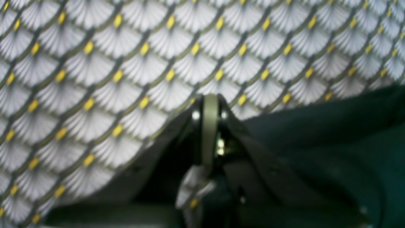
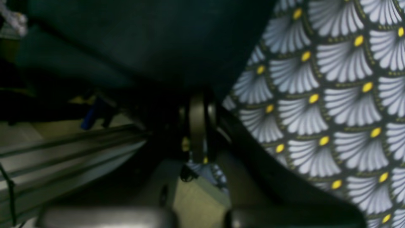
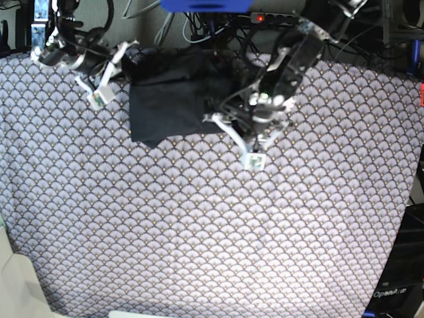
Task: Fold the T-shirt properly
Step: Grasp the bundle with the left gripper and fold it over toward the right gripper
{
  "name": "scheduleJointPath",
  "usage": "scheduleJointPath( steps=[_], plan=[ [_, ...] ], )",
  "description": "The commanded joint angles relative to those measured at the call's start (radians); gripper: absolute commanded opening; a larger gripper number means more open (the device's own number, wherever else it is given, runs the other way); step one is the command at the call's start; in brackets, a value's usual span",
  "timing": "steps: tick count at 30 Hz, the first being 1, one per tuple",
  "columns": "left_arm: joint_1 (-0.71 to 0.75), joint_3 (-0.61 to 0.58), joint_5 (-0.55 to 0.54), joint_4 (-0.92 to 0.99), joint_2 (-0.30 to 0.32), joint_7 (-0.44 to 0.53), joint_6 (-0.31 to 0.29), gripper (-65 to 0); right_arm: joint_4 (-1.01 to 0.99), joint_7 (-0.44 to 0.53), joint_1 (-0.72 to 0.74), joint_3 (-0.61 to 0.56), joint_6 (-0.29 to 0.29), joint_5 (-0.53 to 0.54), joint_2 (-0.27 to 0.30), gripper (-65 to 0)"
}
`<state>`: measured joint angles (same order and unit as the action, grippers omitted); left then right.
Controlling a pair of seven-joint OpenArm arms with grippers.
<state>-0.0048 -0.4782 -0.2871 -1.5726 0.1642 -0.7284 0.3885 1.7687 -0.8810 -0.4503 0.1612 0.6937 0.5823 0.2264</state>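
Left wrist: the left gripper point(image 1: 210, 99) is closed beside the T-shirt point(image 1: 329, 123), lower right; any pinch is unclear.

Right wrist: the right gripper point(image 2: 202, 98) is closed at the cloth's edge, grip uncertain.

Base: the shirt lies top centre, probably light and limp; edge corners should suit pinching.
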Motion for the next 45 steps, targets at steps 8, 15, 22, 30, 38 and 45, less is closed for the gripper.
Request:
scheduleJointPath(
  steps=[8,15,22,30,38,45],
  plan=[
    [-0.163,-0.103,0.001,0.128,-0.111,0.022,-0.006,-65.0,0.015,0.062,-0.057,-0.062,0.004,0.021,0.008,-65.0],
    [-0.229,-0.080,0.001,0.004,-0.114,-0.044,0.003,-65.0,0.017,0.087,-0.074,-0.079,0.004,0.021,0.006,-65.0],
    [-0.001,0.091,0.001,-0.269,-0.002,-0.306,-0.004,-65.0,0.018,0.090,-0.063,-0.074,0.004,0.021,0.014,-65.0],
    [0.208,0.094,0.001,-0.312,0.079,-0.319,-0.004,-65.0,0.020,0.107,-0.028,-0.074,0.004,0.021,0.028,-65.0],
    [0.211,0.088,0.001,-0.233,0.041,-0.306,-0.004,-65.0,0.020,0.105,-0.021,-0.076,0.004,0.021,0.026,-65.0],
    [0.076,0.055,0.001,-0.044,-0.041,-0.271,-0.004,-65.0,0.018,0.105,-0.031,-0.081,0.004,0.021,0.026,-65.0]
  ],
)
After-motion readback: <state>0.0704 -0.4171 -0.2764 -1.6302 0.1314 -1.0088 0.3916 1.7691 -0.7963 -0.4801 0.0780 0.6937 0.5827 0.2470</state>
